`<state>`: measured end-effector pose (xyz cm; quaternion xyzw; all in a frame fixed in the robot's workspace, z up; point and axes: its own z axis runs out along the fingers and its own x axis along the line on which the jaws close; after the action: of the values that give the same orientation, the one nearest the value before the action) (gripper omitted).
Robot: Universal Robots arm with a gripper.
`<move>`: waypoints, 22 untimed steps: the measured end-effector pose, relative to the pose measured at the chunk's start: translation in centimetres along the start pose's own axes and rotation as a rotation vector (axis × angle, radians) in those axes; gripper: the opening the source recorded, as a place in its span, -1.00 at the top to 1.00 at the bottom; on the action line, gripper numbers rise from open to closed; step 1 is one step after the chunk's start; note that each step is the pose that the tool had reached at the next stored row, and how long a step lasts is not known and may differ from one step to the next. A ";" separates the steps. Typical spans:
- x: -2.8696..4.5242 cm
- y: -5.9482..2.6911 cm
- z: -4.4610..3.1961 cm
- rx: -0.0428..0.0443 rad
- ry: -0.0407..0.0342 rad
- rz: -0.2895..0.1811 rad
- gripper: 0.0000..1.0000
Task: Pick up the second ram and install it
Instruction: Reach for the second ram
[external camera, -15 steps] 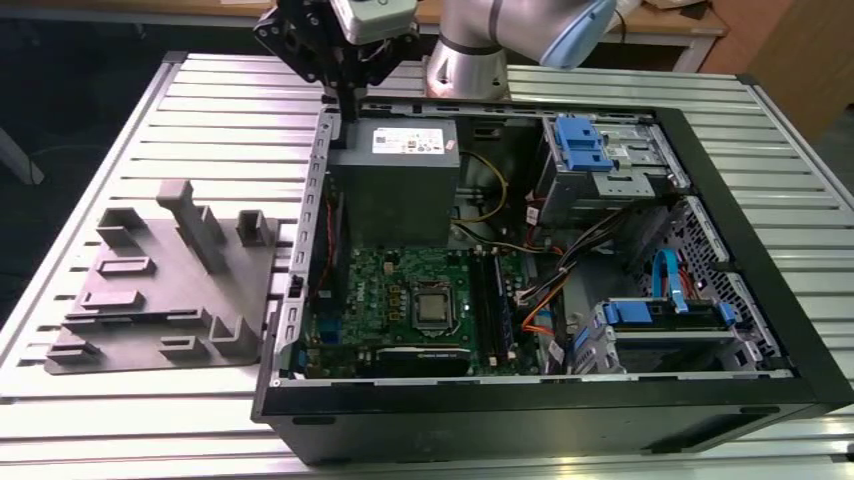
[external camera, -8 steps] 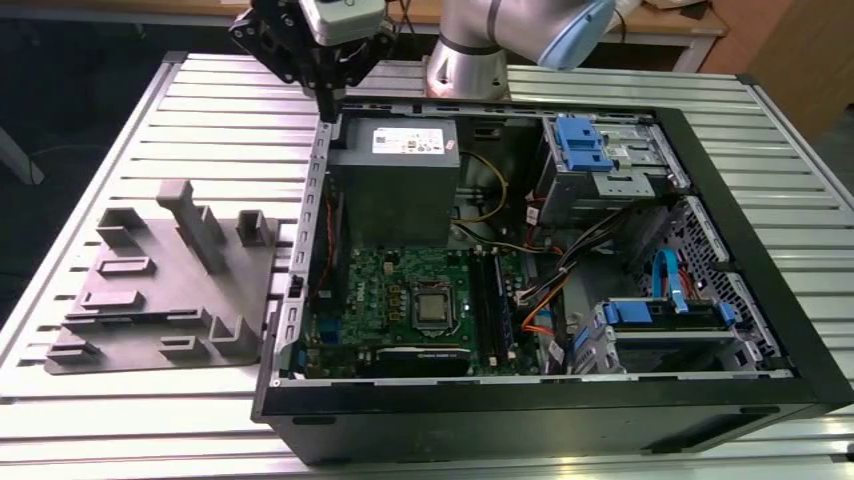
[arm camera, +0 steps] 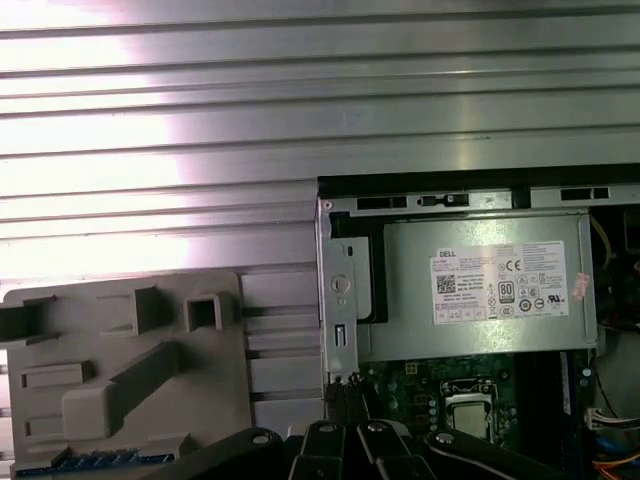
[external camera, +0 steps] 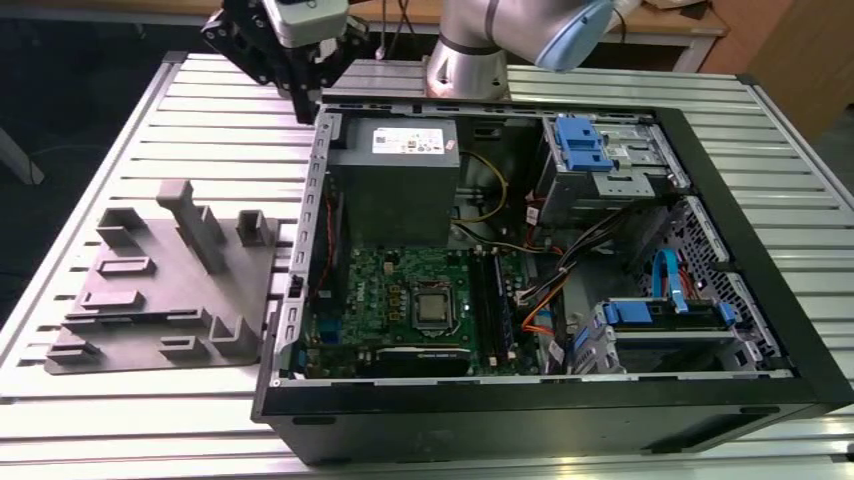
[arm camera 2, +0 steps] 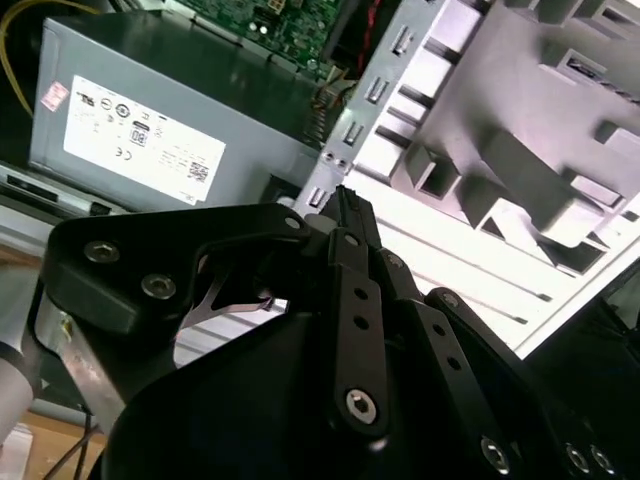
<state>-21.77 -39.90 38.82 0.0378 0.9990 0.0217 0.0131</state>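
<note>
My gripper [external camera: 310, 108] hangs above the table at the far corner of the open computer case [external camera: 310, 300], on the exterior view's left. In the second wrist view its black fingertips [arm camera 2: 340, 197] meet, so the gripper [arm camera: 346, 398] is shut with nothing between the fingers. A thin bluish strip [arm camera: 100, 460], which may be the second ram, lies in the grey holder tray [arm camera: 120, 400]. It is cut off by the picture's edge, so I cannot tell for certain. The green motherboard [external camera: 400, 300] lies inside the case, with its long black slots [external camera: 501, 310] beside the processor socket.
The grey power-supply box [external camera: 394, 180] sits in the case just beside the gripper. Drive cages with blue clips [external camera: 594, 150] and loose cables [external camera: 561, 270] fill the case's other side. The grey holder tray [external camera: 174, 290] lies on the slatted metal table [external camera: 80, 180] at the exterior view's left.
</note>
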 end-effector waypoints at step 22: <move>4.95 -0.88 0.73 0.0001 0.0000 0.000 0.86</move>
<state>-26.74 -40.37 37.93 0.0379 0.9990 0.0217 0.0131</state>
